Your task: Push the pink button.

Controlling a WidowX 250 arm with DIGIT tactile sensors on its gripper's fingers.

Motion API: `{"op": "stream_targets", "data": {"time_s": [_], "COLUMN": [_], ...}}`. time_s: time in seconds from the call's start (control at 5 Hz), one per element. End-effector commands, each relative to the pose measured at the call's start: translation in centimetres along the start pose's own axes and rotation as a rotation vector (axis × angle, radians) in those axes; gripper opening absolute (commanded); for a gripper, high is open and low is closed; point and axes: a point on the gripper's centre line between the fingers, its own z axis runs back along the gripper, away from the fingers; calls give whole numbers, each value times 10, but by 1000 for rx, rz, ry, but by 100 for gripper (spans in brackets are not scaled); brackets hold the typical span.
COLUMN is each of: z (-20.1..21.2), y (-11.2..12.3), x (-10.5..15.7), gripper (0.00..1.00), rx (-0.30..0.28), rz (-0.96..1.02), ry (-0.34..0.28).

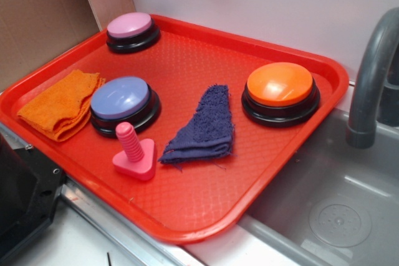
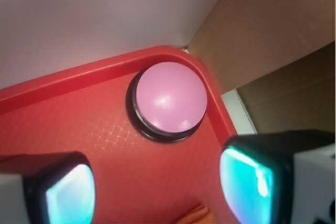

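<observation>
**Pink button in the tray's far corner**

On the red tray (image 1: 206, 210) beside a grey sink (image 1: 324, 216), we see the pink button (image 2: 169, 98) tucked in the far corner. Our gripper (image 2: 157, 192) hangs above it, released, fingers (image 2: 252, 182) spread, touching nothing.

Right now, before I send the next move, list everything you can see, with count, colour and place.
pink button: 1, light pink dome on black base, far left corner of the tray
lavender-blue button: 1, black base, near left part
orange button: 1, black base, right side
pink toy screw: 1, on triangular base, in front of the lavender-blue button
orange cloth: 1, folded, left edge
dark blue cloth: 1, crumpled, centre
tray: 1, red, holds all the above
sink: 1, grey, with faucet, right of the tray
pincer: 1, teal-lit fingers apart, above the pink button, not touching
</observation>
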Motion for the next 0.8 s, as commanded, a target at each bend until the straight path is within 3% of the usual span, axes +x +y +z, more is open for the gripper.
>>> {"op": "stream_targets", "data": {"time_s": [0.0,0.6], "z": [35,42], "y": [16,2], "x": [7,-10], "gripper": [100,100], "rx": [-41,-118], "rz": [-88,-140], "ry": [-142,-17]}}
